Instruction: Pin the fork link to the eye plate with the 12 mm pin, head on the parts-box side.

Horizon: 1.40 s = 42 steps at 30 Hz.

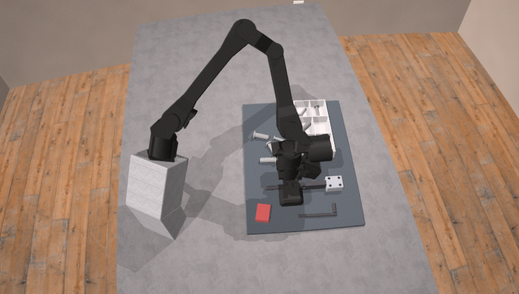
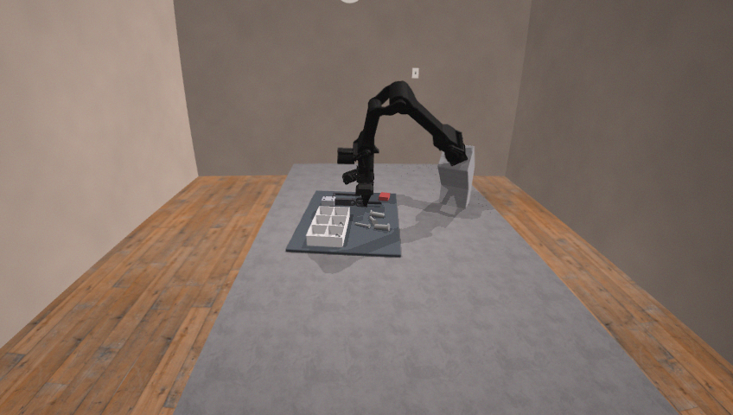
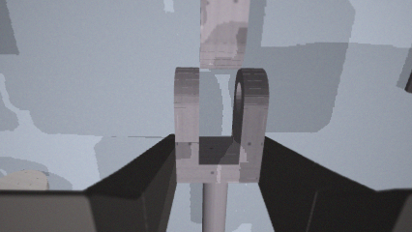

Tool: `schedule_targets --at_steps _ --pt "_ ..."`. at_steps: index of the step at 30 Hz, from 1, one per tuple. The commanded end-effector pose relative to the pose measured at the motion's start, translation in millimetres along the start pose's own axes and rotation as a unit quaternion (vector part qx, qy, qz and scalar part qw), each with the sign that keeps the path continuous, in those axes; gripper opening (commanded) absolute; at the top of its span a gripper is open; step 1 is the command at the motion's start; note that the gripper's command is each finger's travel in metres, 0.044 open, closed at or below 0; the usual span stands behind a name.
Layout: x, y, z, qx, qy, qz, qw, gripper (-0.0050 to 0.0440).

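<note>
Gripper (image 3: 218, 159) pinches the fork link (image 3: 220, 126) at its base; both grey rounded cheeks point toward the eye plate (image 3: 224, 34) just ahead, not yet meshed.

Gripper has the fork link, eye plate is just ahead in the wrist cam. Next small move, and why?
Probably ease the fork link straight ahead toward the eye plate. The gripper is shut on the fork link, the slot between its cheeks lines up roughly with the plate, but the plate sits beyond the cheek tips, so no pin could pass through both.
</note>
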<state>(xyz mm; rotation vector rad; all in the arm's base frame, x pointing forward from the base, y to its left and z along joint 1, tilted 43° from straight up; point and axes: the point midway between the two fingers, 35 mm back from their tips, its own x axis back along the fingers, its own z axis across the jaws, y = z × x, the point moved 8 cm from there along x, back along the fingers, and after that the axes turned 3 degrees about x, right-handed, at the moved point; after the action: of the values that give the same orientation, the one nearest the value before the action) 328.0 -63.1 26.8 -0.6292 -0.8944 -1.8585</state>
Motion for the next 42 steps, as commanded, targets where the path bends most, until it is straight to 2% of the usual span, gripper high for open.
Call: schedule_targets --at_steps 1,42 --pt "0.1 0.2 -0.2 0.002 0.0 -0.002 1.0 0.0129" --pt "-2.1 0.0 -3.8 0.002 0.0 -0.002 1.0 0.0129"
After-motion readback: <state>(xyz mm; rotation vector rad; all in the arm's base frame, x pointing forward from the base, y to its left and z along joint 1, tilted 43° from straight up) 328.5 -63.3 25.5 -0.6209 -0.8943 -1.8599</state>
